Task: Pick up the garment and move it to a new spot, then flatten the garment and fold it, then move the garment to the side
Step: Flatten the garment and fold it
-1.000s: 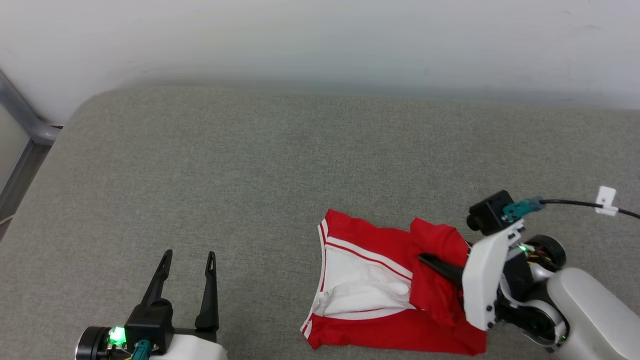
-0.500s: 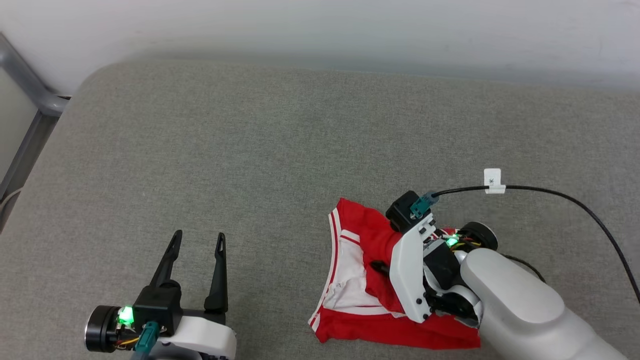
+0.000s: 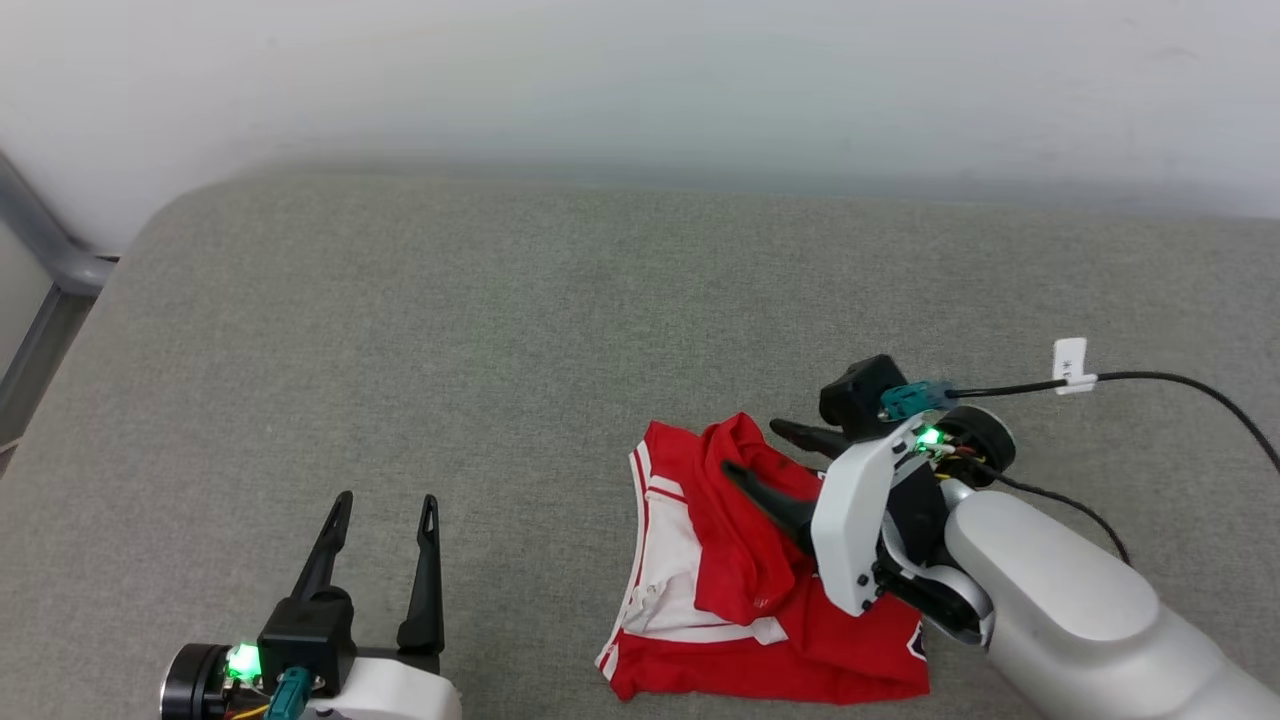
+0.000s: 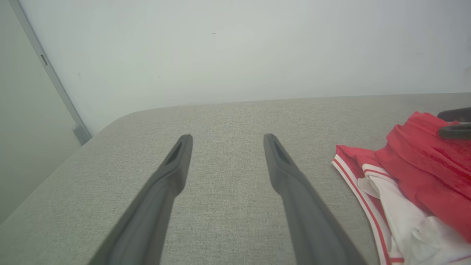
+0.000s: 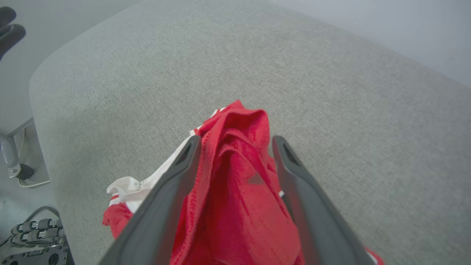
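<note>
The garment is a red jersey with white parts and striped trim, lying bunched on the grey cushion at the lower middle right of the head view. My right gripper stands open over its upper right part, fingers spread either side of a raised red fold that lies loose between them. My left gripper is open with nothing in it at the lower left, well apart from the garment, which lies to its right in the left wrist view. The right gripper's fingertips show at that view's right edge.
The grey fabric cushion spreads wide to the left and behind the garment, ending at a pale wall. A grey metal frame stands past its left corner. A black cable with a white tag trails from my right wrist.
My right gripper, shut on a red fold a second ago, carried it leftward over the garment and has now opened, leaving the fold heaped between its fingers. The left gripper stays put.
</note>
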Motion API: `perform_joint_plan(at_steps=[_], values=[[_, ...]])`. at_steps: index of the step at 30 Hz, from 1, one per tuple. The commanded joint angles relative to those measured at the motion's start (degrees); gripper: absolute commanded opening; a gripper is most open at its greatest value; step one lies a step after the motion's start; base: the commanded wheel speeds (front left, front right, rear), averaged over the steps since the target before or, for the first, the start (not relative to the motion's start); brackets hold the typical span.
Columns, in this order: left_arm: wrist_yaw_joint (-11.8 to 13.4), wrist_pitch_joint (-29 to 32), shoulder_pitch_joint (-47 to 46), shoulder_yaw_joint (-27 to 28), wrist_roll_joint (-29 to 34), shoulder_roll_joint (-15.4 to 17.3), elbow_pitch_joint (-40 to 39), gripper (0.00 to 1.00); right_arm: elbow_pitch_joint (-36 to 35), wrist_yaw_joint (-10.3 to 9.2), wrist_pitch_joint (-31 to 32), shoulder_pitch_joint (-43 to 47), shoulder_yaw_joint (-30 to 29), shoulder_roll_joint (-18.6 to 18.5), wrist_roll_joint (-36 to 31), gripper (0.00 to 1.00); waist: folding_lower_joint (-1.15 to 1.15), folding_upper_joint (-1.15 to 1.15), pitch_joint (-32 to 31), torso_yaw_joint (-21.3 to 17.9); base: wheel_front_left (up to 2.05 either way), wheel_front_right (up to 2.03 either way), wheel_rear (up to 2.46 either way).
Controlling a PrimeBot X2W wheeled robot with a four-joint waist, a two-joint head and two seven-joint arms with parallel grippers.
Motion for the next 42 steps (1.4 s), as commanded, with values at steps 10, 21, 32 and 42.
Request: perform_joint_plan(at_steps=[10, 21, 32, 42], values=[[0.3, -0.1, 3.6, 1.0, 0.0, 0.1, -0.9, 1.0, -6.1, -0.06, -14.5, 7.0, -14.7, -5.7, -9.5, 1.0, 0.0, 0.0, -4.3, -4.4, 0.0, 0.0, 0.0], [0.1, -0.1, 5.4, 1.4, 0.2, 0.4, -2.4, 1.0, -15.1, -0.06, -23.2, 24.0, -41.2, 0.7, -26.9, 1.0, 0.0, 0.0, -6.1, -6.9, 0.0, 0.0, 0.0], [0.1, -0.1, 7.0, 1.5, -0.1, 0.7, -3.2, 1.0, -28.5, -0.06, -23.8, 40.0, -52.9, 10.5, -36.0, 1.0, 0.0, 0.0, -7.0, -7.2, 0.0, 0.0, 0.0], [0.4, -0.1, 8.6, 1.7, -0.6, 0.4, -3.8, 1.0, -32.7, -0.06, -22.2, 46.9, -53.6, 13.3, -35.7, 1.0, 0.0, 0.0, -7.5, -6.5, 0.0, 0.0, 0.0]])
